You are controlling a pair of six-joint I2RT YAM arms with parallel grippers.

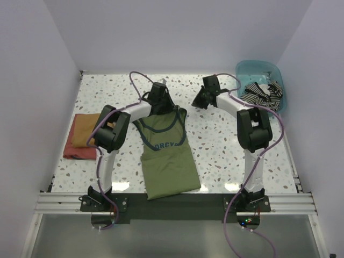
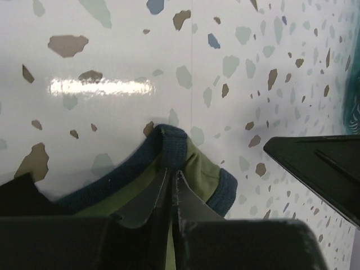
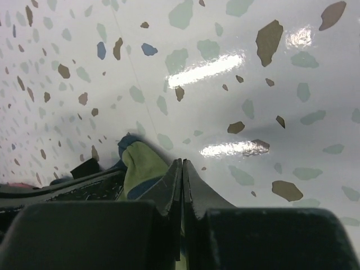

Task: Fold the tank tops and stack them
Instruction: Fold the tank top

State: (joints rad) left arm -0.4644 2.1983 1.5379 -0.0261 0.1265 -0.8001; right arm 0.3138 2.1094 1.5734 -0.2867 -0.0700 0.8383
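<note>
Left gripper [image 2: 172,174] pinches the green tank top [image 1: 169,161] by its navy strap [image 2: 169,140]; right gripper [image 3: 182,166], jaws pressed together, sits just beside that top.

Looking like a robotics lab test cell: showing plain white walls [image 1: 32,80] boxing in a speckled tabletop [image 1: 215,150], an aluminium rail [image 1: 59,201] running along the tabletop's near edge, robot arms [image 1: 252,161] standing bolted at that same edge.

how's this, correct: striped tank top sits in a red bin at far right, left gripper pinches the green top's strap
Only the colour is wrong: the top external view shows a blue bin, not red. The striped tank top sits in it at far right; the left gripper pinches the green top by its strap.
</note>
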